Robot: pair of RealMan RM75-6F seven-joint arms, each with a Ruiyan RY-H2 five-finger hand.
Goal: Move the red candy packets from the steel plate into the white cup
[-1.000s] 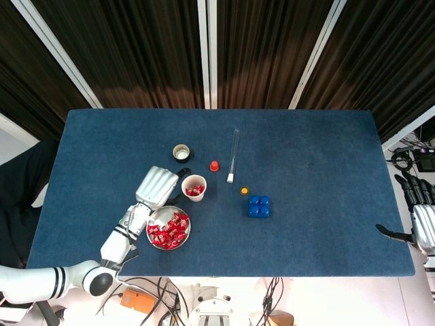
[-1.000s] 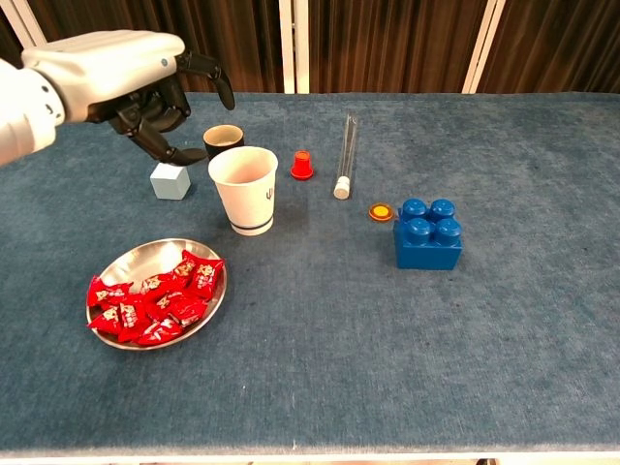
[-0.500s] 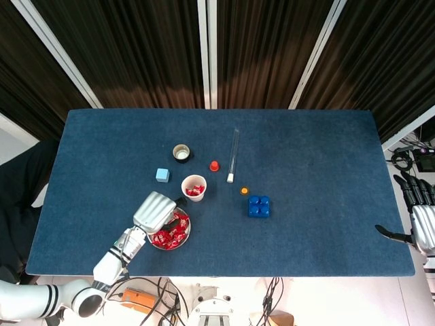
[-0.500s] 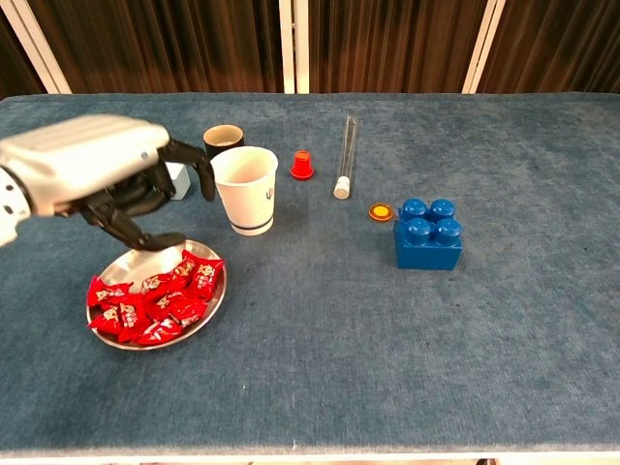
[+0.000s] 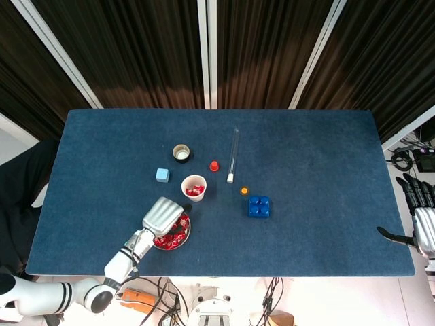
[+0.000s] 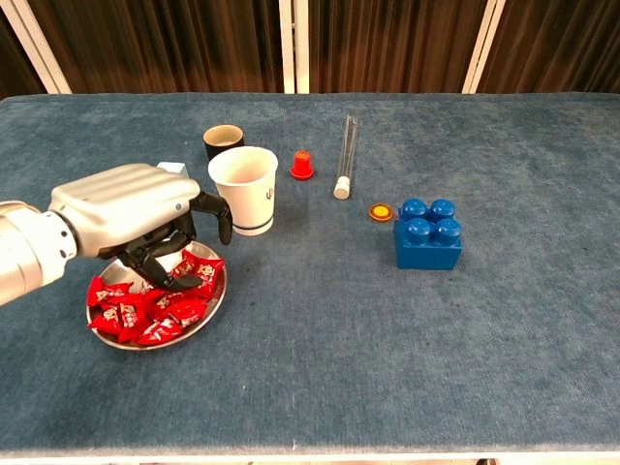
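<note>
In the lower left of the frame the left hand (image 6: 136, 223) hangs over the steel plate (image 6: 211, 303), fingers curled down onto the red candy packets (image 6: 145, 312); whether they grasp one, I cannot tell. The white cup (image 6: 243, 189), just above the plate, holds some packets. The right hand (image 5: 420, 221) rests at the right edge with fingers apart, holding nothing.

Left hand (image 6: 136, 215) cased in silver-grey metal shell, dark fingers (image 6: 165, 271) beneath, white forearm banded with black rings, right hand (image 5: 420, 221) pale-backed with black fingers, at frame edge
</note>
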